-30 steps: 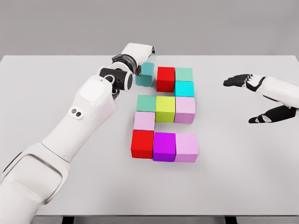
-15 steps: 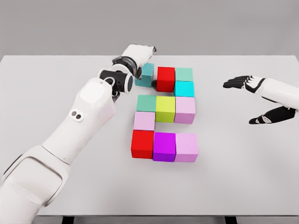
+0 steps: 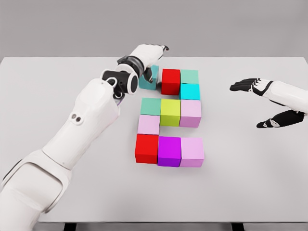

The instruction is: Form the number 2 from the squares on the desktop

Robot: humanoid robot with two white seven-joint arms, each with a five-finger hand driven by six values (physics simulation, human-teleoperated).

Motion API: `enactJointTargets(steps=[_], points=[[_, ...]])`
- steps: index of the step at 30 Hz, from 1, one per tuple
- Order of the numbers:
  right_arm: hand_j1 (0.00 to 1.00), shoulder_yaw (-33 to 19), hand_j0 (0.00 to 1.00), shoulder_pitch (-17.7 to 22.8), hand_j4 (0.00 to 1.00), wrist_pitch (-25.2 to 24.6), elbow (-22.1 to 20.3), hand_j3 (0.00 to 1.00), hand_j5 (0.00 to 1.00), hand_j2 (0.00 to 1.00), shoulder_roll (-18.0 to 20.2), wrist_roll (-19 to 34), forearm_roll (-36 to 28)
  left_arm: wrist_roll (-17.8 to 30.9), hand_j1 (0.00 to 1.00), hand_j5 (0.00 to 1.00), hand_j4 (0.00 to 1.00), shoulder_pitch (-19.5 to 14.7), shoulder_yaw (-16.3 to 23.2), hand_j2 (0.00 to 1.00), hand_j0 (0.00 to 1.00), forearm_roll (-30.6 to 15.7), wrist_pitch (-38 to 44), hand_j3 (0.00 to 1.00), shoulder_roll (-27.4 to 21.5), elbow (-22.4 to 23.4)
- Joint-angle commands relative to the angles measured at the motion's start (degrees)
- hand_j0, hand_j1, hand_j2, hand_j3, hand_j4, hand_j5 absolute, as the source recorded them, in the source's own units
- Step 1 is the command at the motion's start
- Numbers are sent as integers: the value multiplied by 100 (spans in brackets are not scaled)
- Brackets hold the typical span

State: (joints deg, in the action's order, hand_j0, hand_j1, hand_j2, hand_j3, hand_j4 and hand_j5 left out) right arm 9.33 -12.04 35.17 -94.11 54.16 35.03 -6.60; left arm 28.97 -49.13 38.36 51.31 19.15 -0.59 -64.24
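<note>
Much of the dark teal cube (image 3: 150, 80) at the upper left of the figure is hidden behind the left hand (image 3: 148, 54), whose white back and wrist cover the cube's near-left side; only its right part and front face show. The fingers drape over and beside the cube, but whether they actually pinch it or merely rest against it is hard to make out from this angle. The left arm's lower end is cut off by the bottom-left corner. The teal cube sits just beside the red cube (image 3: 171, 81) of the top row, with a mint green cube (image 3: 189, 76) beyond and a bright cyan cube (image 3: 190, 91) below that. The middle row runs green cube (image 3: 150, 106), yellow-green cube (image 3: 170, 111), pale pink cube (image 3: 191, 113); a second pale pink cube (image 3: 148, 124) stands under the green one. The bottom row is a second red cube (image 3: 147, 148), a purple cube (image 3: 169, 150) and a lilac-pink cube (image 3: 192, 151). All lie on the grey desktop (image 3: 250, 183). The right hand (image 3: 262, 103) hovers well apart at the right, fingers spread and holding nothing, its arm cut by the frame edge.
</note>
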Motion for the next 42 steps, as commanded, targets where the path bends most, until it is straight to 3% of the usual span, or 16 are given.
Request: enactJointTargets(steps=[1,11,13,17,22,42], points=[[100,7,100,0,100,-17,-2,100,100,100,-2,-3,18,21,100,100,100,-9,40,100,100,-156,-69,100,-187,8],[100,-2,100,0,100,-17,7,100,100,100,7,-3,18,30,100,100,100,-35,145,100,100,-341,-886,100,-864,34],[100,-2,100,0,100,-17,7,100,100,100,7,-3,18,267,100,100,100,-79,136,100,100,-349,-886,100,-996,122],[100,-2,100,0,100,-17,7,100,100,100,-2,-3,18,603,100,100,100,-149,154,100,100,-341,-921,100,-1013,403],[100,-2,100,0,100,-17,-2,100,100,100,7,-3,18,603,100,100,100,-290,250,100,100,-349,-992,100,-1014,684],[100,-2,100,0,100,-17,33,100,100,100,7,-3,36,603,100,100,100,-378,655,100,100,-341,-1168,100,-961,904]])
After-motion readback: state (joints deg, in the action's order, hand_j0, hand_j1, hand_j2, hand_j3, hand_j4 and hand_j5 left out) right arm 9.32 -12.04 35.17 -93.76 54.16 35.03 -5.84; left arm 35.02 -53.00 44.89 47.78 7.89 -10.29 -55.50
